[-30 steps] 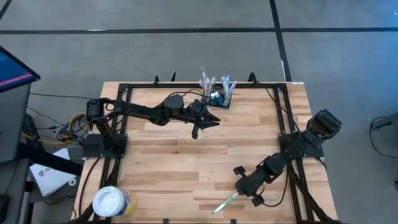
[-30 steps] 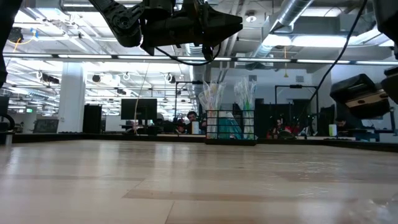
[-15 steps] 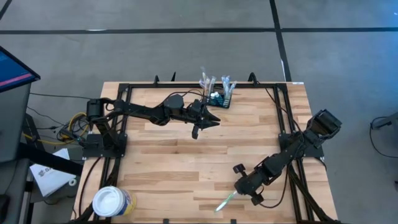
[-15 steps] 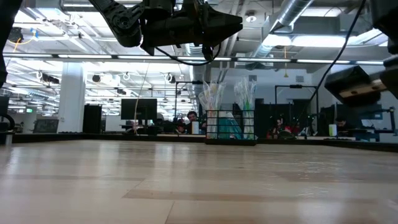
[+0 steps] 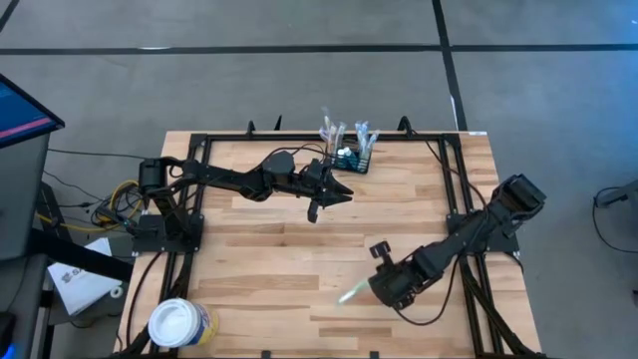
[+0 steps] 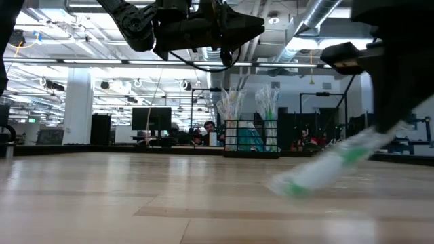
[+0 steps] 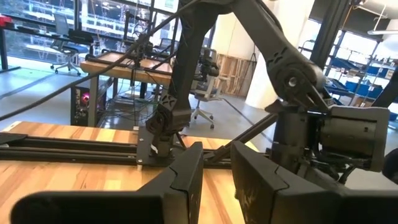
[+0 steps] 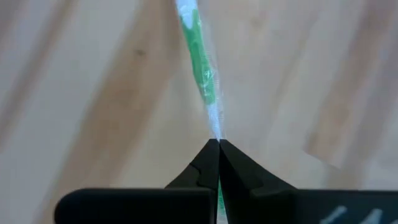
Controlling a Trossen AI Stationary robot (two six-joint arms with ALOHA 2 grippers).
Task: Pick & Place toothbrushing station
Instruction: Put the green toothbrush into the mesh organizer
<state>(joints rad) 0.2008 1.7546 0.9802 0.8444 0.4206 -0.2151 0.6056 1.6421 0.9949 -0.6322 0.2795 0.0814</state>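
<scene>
Near the front right of the table, the right gripper (image 5: 374, 288) has lifted the toothbrush (image 8: 204, 68) off the wood since a moment ago, fingers pinched on its end; carrying can begin. It looks slim, green-and-white, crinkly-wrapped. Farther back, the left gripper (image 5: 317, 207) hovers, fingers slightly parted. At the far edge stands the toothbrushing station (image 5: 351, 157), black wire mesh holding wrapped brushes.

The wooden table (image 5: 259, 249) looks smooth and somewhat glossy; the toothbrush (image 8: 202, 62) seems clear-wrapped plastic.
</scene>
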